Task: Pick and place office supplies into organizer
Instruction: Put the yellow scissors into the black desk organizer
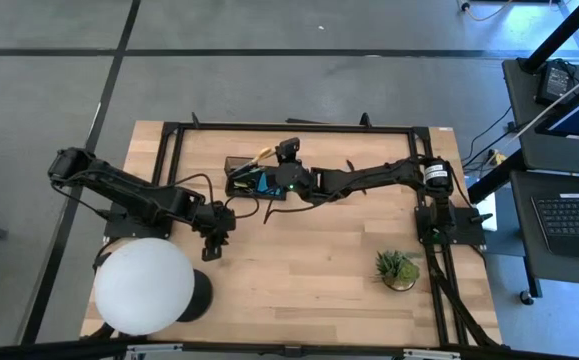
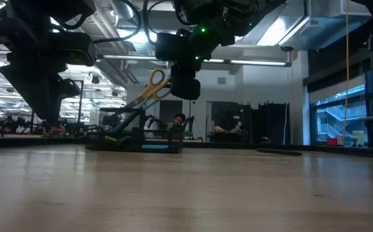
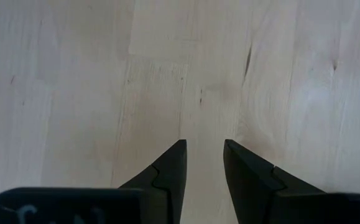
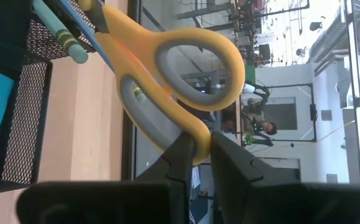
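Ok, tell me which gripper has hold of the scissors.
The right gripper, above the organizer, pinches the yellow scissors handle; the left gripper holds nothing.

1. A white globe lamp [image 1: 143, 284] on a black base stands at the desk's near left corner.
2. A small green potted plant [image 1: 398, 268] sits near the desk's right edge.
3. A black metal frame [image 1: 299, 127] runs along the far edge.
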`<state>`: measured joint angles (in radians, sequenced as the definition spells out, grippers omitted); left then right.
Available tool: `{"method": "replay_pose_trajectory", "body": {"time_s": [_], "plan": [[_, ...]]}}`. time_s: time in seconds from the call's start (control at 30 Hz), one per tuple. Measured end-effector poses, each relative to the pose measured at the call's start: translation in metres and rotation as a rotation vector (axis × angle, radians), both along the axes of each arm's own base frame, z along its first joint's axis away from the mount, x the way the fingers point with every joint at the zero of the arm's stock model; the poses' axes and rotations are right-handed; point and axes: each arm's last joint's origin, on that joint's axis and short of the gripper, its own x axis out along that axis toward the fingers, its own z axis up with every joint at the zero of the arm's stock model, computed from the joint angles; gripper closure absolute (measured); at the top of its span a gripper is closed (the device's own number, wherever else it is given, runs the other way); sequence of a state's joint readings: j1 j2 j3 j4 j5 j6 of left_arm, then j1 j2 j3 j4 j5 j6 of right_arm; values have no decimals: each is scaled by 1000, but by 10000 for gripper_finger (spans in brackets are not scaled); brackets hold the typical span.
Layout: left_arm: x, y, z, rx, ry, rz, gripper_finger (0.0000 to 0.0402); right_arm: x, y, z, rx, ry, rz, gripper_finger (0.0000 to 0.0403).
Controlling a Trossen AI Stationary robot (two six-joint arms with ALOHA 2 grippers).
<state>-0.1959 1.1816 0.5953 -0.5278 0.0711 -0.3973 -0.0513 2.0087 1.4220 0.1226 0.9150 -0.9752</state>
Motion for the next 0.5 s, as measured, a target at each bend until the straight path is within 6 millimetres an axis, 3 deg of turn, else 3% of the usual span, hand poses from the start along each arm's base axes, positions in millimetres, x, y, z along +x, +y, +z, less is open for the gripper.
{"method": "replay_pose_trajectory", "body": {"time_s": [0.5], "plan": [[0,0,0,0,0,0,302,0,0,0,1,1,4,312]]}}
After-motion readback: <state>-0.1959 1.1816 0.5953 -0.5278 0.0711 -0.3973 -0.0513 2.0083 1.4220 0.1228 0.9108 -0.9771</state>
